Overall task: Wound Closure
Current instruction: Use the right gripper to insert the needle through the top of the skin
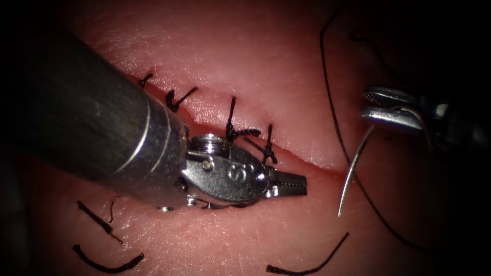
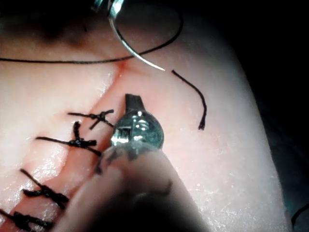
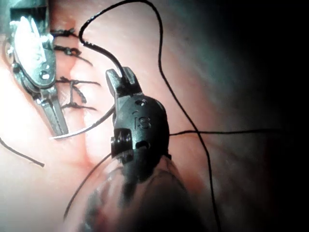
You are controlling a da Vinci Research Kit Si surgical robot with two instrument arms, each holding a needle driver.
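Note:
My right tool (image 1: 369, 104) hovers to the right of the cut (image 1: 317, 164), its jaws open, with the curved needle (image 1: 355, 163) hanging at them. The needle hangs free above the tissue (image 1: 286, 61), tip pointing down beyond the cut's right end. Black thread (image 1: 332, 112) trails in a long loop across the tissue on the right. My left tool (image 1: 302, 184) lies low over the cut beside the last stitch (image 1: 267, 148), jaws shut on nothing. In the left wrist view its jaws (image 2: 133, 101) point toward the needle (image 2: 130, 50). In the right wrist view the right tool (image 3: 120, 77) has the needle (image 3: 82, 129) at its open jaws.
Several tied stitches (image 1: 232, 128) cross the cut to the left of the open stretch. Loose cut ends of thread (image 1: 107, 263) (image 1: 307, 260) lie on the near tissue. The left arm's thick shaft (image 1: 92, 117) covers the upper left.

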